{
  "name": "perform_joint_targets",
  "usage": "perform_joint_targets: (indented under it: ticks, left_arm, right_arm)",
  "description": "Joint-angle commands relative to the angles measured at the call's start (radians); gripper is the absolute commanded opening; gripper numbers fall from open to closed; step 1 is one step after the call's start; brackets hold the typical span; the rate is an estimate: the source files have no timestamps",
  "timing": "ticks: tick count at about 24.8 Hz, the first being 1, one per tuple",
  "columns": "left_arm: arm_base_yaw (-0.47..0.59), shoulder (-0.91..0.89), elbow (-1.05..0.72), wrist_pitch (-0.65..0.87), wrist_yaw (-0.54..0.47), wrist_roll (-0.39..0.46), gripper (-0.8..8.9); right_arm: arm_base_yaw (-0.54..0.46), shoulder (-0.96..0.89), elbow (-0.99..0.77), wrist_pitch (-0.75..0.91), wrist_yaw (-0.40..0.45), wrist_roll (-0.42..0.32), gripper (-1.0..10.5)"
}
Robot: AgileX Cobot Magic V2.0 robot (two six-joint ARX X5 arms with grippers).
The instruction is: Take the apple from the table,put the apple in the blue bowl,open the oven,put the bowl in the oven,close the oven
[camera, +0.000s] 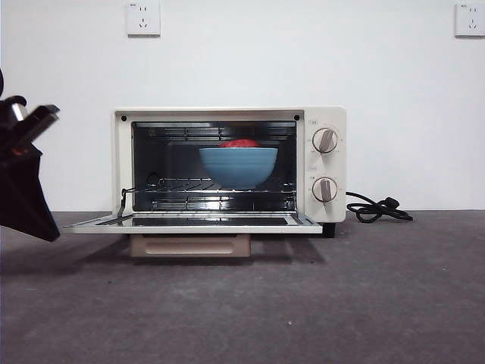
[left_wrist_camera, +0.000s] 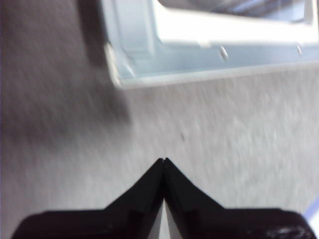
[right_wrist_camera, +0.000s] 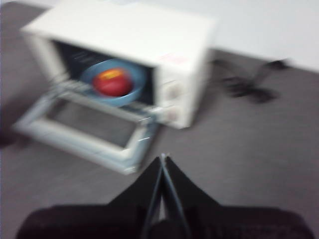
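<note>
The cream-white oven [camera: 227, 171] stands open, its door [camera: 193, 222] folded down flat. Inside, on the wire rack, sits the blue bowl [camera: 238, 167] with the red apple [camera: 240, 143] showing just above its rim. The right wrist view looks down from a distance on the oven [right_wrist_camera: 149, 45], the bowl [right_wrist_camera: 112, 82] and the apple [right_wrist_camera: 112, 82]; my right gripper [right_wrist_camera: 163, 159] is shut and holds nothing. My left gripper [left_wrist_camera: 163, 161] is shut and bare, hovering over the table beside a corner of the lowered door [left_wrist_camera: 129, 74]. It appears as the dark shape [camera: 23, 174] at the front view's left edge.
The oven's black cord [camera: 375, 208] lies coiled on the table to the right of the oven, by the white wall. Two knobs [camera: 325, 140] sit on the oven's right panel. The dark grey table [camera: 303, 303] stretches in front of the door.
</note>
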Motion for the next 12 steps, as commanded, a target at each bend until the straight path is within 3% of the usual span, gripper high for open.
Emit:
perform_joint_targets:
  ticks: [1,4,12]
  left_arm:
    - [0.005,0.024,-0.009,0.048,0.006,-0.079,-0.07]
    - [0.005,0.042,-0.009,0.083,0.005,-0.120,-0.07]
    - [0.010,0.095,-0.009,0.099,-0.015,-0.155,-0.07]
  right_arm:
    - [0.001,-0.027,-0.091,0.063,-0.146,0.026,-0.1]
    - [0.001,-0.031,-0.139,0.084,-0.201,0.051,-0.1]
    - [0.001,-0.029,-0.172,0.097,-0.203,0.054,-0.1]
